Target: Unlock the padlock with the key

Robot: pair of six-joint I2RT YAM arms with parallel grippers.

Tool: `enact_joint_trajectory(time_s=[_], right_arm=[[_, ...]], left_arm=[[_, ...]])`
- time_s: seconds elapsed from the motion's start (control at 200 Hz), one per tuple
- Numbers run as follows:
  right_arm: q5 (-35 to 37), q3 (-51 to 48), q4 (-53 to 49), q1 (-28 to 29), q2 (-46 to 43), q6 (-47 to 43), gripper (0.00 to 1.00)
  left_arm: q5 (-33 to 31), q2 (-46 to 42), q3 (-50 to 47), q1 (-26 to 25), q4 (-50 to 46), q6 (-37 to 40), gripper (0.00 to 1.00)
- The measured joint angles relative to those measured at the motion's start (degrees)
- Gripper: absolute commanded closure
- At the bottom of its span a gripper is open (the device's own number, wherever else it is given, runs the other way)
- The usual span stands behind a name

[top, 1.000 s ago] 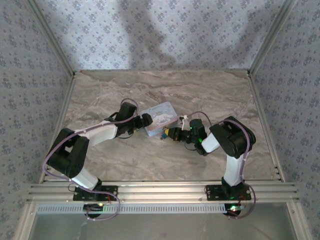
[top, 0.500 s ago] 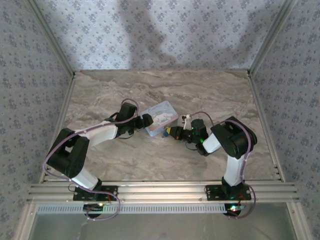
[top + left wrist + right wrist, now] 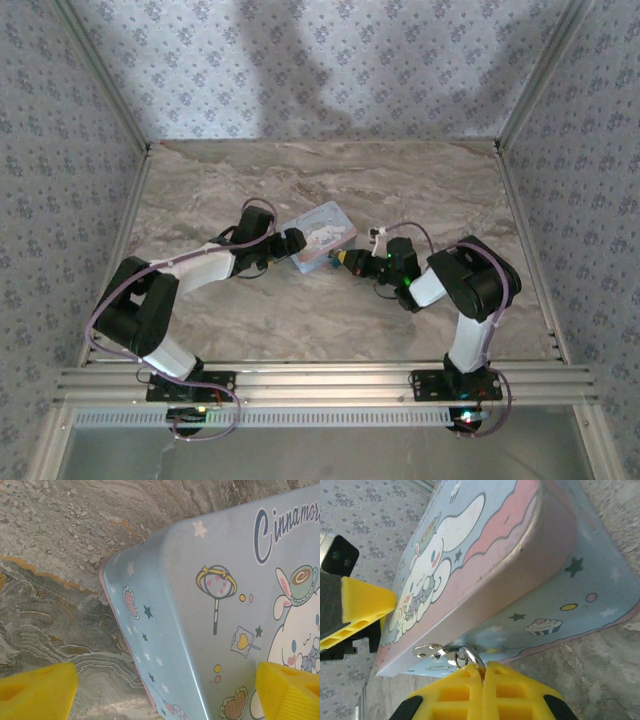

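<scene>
The pale-blue cartoon tin box point(image 3: 324, 234) lies mid-table, its latch end toward my right arm. My left gripper point(image 3: 293, 245) is open over the box's near-left corner point(image 3: 165, 645). One yellow finger point(image 3: 37, 687) hangs above the marble and the other finger point(image 3: 287, 690) sits over the lid. My right gripper point(image 3: 483, 667) is shut at the box's silver hasp point(image 3: 427, 651). The padlock's metal shackle point(image 3: 472, 656) loops through the hasp and runs down between the closed fingers, which hide its blue body. The key is out of view.
Patterned walls and aluminium posts point(image 3: 115, 105) enclose the marble table point(image 3: 420, 180). The left finger point(image 3: 362, 610) shows beside the lid in the right wrist view. Open marble lies behind the box and in front of both arms.
The right gripper has drawn slightly back and to the right, and the tin box has turned and shifted a little with it. The left gripper stays open at the box's corner.
</scene>
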Motion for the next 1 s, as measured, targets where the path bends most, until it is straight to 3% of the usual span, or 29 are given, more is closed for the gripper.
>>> enact_joint_trajectory(time_s=[0.255, 0.44, 0.685, 0.999], right_arm=[[1.51, -2.73, -1.57, -2.19, -4.17, -0.55, 1.00], [2.43, -5.09, -8.87, -3.39, -12.74, -3.34, 1.00], [4.81, -5.20, -28.50, -3.48, -32.83, -10.73, 1.00], [9.84, 2.58, -62.88, 0.76, -53.77, -18.32, 1.00]], left_arm=[[0.28, -1.46, -0.63, -0.09, -1.62, 0.07, 0.06], [0.37, -3.02, -0.55, -0.35, -5.44, 0.94, 0.02], [-2.27, -9.77, 0.15, -0.37, -10.82, 3.15, 0.02], [-3.93, -22.34, 1.25, -0.39, -16.28, 9.64, 0.02]])
